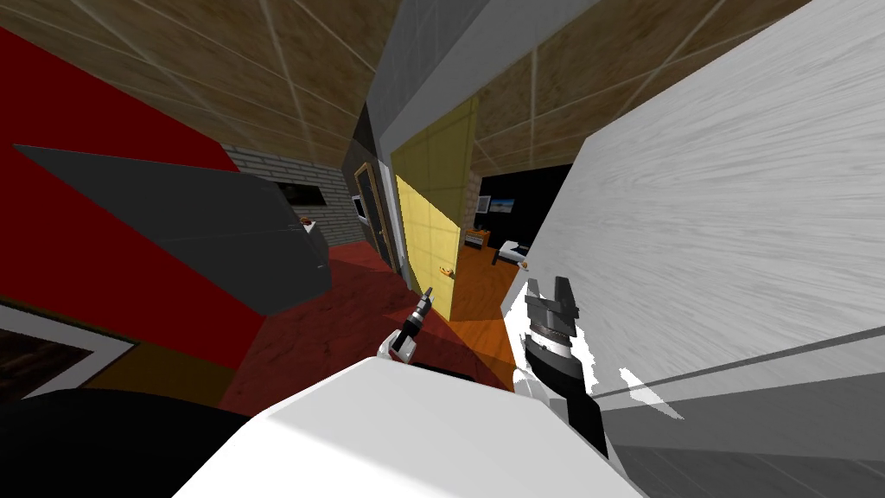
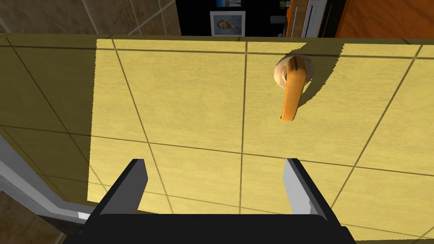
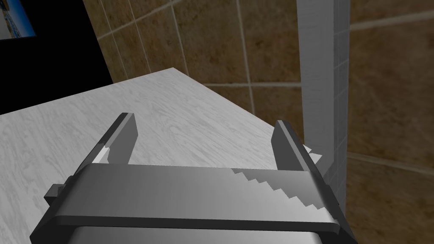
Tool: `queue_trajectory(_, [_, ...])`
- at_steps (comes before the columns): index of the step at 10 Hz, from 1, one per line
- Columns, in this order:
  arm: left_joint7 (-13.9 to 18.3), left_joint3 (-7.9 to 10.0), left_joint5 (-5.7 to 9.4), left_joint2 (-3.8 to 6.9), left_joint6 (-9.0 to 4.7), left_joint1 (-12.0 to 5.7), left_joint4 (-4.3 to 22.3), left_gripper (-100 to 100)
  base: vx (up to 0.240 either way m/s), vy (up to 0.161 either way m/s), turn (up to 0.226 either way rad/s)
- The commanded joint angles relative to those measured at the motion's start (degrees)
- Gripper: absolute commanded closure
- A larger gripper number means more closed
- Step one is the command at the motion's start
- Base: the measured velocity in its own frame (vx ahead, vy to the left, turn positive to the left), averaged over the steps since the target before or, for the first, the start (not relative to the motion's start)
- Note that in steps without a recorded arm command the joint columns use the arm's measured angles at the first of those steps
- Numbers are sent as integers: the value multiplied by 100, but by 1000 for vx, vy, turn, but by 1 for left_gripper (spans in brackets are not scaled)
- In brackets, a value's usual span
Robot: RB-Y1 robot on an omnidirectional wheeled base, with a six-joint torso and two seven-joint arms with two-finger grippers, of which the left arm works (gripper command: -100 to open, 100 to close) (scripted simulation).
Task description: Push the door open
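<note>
Evidently set to push rather than grasp, the left hand, fingers wide and empty, squarely faces the yellow door beside its orange lever handle, perhaps not touching, while the right hand, likewise wide, hangs by a white grained surface.

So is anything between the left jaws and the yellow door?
Nothing visible does. The open left jaws face the bare yellow door, with its orange handle off to one side of them.
</note>
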Motion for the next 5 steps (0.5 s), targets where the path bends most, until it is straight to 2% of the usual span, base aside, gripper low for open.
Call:
queue_trajectory(1, [32,-71,-9,5,-33,-115,254,-100,128,110,-108])
queue_trajectory(4, [55,-153,-23,-5,-95,-236,565,-100,85,93,-66])
queue_trajectory(5, [68,-203,-31,-12,-132,-308,753,-100,74,96,-93])
